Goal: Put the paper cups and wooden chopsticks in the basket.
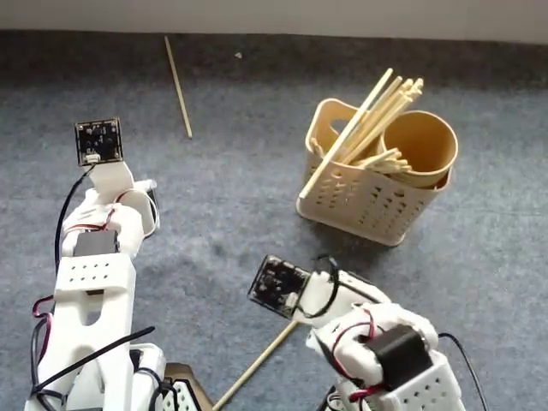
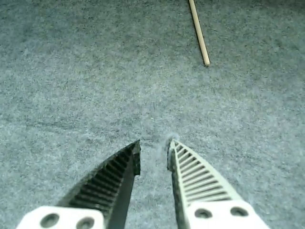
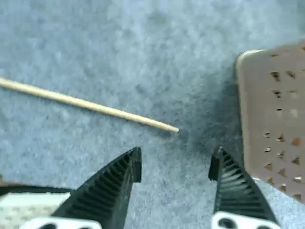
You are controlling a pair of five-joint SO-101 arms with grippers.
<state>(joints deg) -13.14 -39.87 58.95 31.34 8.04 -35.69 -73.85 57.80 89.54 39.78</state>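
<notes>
The cream basket (image 1: pixel 360 201) stands at the right of the carpet, holding a tan paper cup (image 1: pixel 421 147) and several wooden chopsticks (image 1: pixel 377 116) that lean out over its rim. One loose chopstick (image 1: pixel 178 86) lies at the far left; in the left wrist view this chopstick (image 2: pixel 199 33) is well ahead of my left gripper (image 2: pixel 153 155), which is open by a narrow gap with nothing in it. Another chopstick (image 1: pixel 257 364) lies near the front edge. My right gripper (image 3: pixel 176 164) hangs open just behind the tip of that chopstick (image 3: pixel 90 106), beside the basket wall (image 3: pixel 276 119).
Grey carpet covers the whole work area, with a pale wall strip along the far edge. The two arm bases stand at the front left and front right. Open carpet lies between the left arm and the basket.
</notes>
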